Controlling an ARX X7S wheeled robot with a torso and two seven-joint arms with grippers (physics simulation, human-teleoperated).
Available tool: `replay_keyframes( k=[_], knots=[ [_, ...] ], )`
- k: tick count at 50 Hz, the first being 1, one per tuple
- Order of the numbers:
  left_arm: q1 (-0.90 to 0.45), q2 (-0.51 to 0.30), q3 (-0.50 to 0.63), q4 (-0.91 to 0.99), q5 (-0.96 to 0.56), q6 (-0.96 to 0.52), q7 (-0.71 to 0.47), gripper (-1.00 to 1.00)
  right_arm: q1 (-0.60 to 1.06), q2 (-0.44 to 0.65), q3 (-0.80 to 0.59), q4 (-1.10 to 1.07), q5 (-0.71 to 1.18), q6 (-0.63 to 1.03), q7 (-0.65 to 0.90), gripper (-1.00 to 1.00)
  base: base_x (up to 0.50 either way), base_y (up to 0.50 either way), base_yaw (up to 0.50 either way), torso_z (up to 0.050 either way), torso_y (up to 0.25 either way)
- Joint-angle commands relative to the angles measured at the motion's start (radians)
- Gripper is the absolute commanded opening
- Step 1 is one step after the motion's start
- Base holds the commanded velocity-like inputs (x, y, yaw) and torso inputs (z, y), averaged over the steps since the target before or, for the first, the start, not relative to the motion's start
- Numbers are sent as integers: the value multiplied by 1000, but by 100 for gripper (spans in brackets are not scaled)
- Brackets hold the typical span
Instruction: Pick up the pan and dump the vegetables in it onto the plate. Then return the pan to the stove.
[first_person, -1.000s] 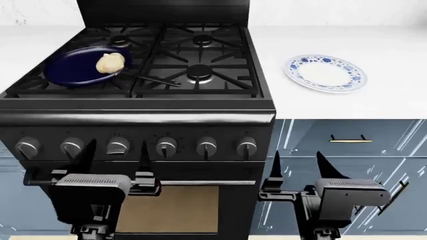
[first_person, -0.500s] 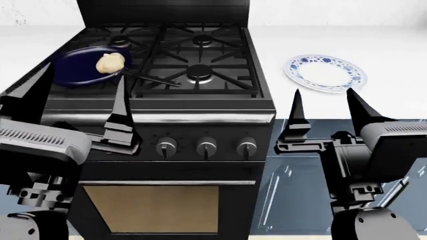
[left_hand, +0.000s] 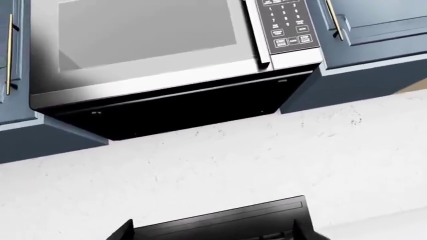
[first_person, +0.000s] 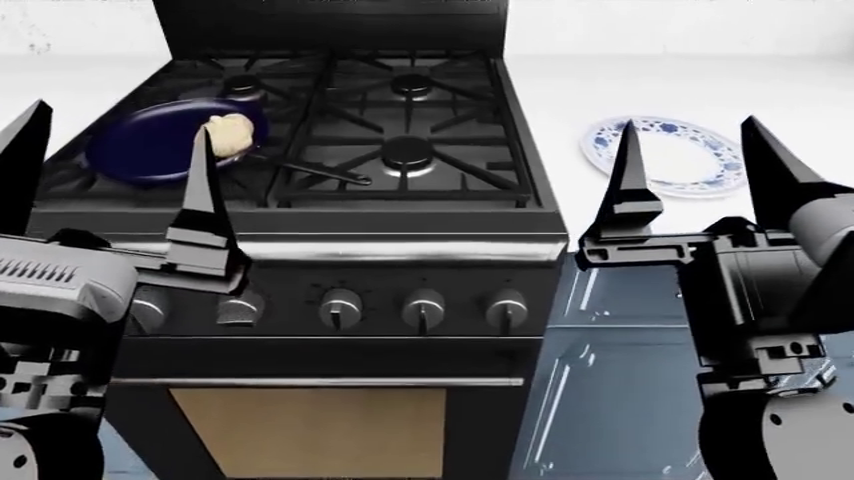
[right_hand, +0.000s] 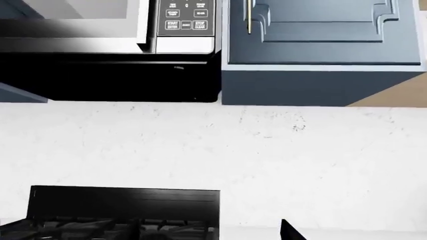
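The dark blue pan (first_person: 154, 152) sits on the front left burner of the black stove (first_person: 400, 150), its thin handle (first_person: 320, 172) pointing right. A pale yellow vegetable (first_person: 230, 134) lies at the pan's right edge. The white and blue plate (first_person: 681, 152) rests on the counter to the stove's right, partly hidden by my right fingers. My left gripper (first_person: 114, 170) is open in front of the pan, fingers pointing up, empty. In front of the plate my right gripper (first_person: 701, 175) is open and empty too. Both wrist views face the wall and the stove's back panel (left_hand: 220, 225).
A microwave (left_hand: 147, 45) and blue upper cabinets (right_hand: 320, 35) hang above the white backsplash. White countertop (first_person: 561, 110) runs on both sides of the stove. Silver knobs (first_person: 423, 305) and the oven door (first_person: 307, 430) face me, with blue lower cabinets (first_person: 614, 360) to the right.
Both arms have risen from oven-door height to stove-top level, fingers now pointing up in front of the pan and plate. Pan, vegetable and plate have not moved.
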Motion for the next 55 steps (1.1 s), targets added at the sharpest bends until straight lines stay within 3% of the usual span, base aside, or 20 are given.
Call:
replay_keyframes(
  k=[1,21,46,55],
  knots=[
    [19,-3,-8,0,2,16,-8,100,6,6,8,-7,15,0,3,100,352,51,0,0,0],
    [5,-20,-8,34,-11,-32,-31,100,-2,14,-28,13,11,-36,-1,100,399,155,0,0,0],
    [44,-26,-21,26,-13,7,-41,100,22,28,-52,31,20,-44,1,100,182,464,0,0,0],
    [44,-29,-27,36,-23,0,-48,100,63,50,-55,21,43,-7,-7,100,114,116,0,0,2]
  ],
)
